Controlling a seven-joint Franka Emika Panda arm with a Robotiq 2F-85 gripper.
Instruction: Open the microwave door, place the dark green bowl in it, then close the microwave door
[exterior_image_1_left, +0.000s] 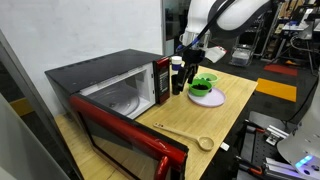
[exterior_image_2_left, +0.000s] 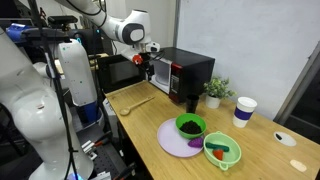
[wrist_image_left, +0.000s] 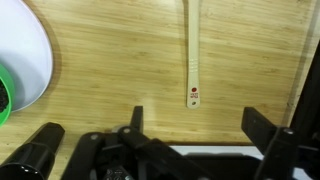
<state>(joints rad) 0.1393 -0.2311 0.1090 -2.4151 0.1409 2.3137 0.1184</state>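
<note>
The microwave (exterior_image_1_left: 115, 85) (exterior_image_2_left: 182, 72) stands at the table's end, and the microwave door (exterior_image_1_left: 125, 140) (exterior_image_2_left: 118, 72) is swung wide open, so the cavity shows. On a lavender plate (exterior_image_1_left: 212, 100) (exterior_image_2_left: 172, 142) sits the dark green bowl (exterior_image_1_left: 203, 83) (exterior_image_2_left: 190, 126). My gripper (exterior_image_1_left: 190, 45) (exterior_image_2_left: 150, 50) (wrist_image_left: 200, 125) hangs open above the table beside the microwave's control side, apart from the bowl. Nothing is between its fingers (wrist_image_left: 262, 130). Bare wood and a spoon handle lie below.
A wooden spoon (exterior_image_1_left: 185, 133) (exterior_image_2_left: 130, 100) (wrist_image_left: 192, 50) lies on the table in front of the microwave. A black cup (exterior_image_1_left: 177, 75) (wrist_image_left: 35, 150) stands by the control strip. A lime-green bowl (exterior_image_2_left: 225, 152), a paper cup (exterior_image_2_left: 243, 110) and a small plant (exterior_image_2_left: 215, 90) sit further along.
</note>
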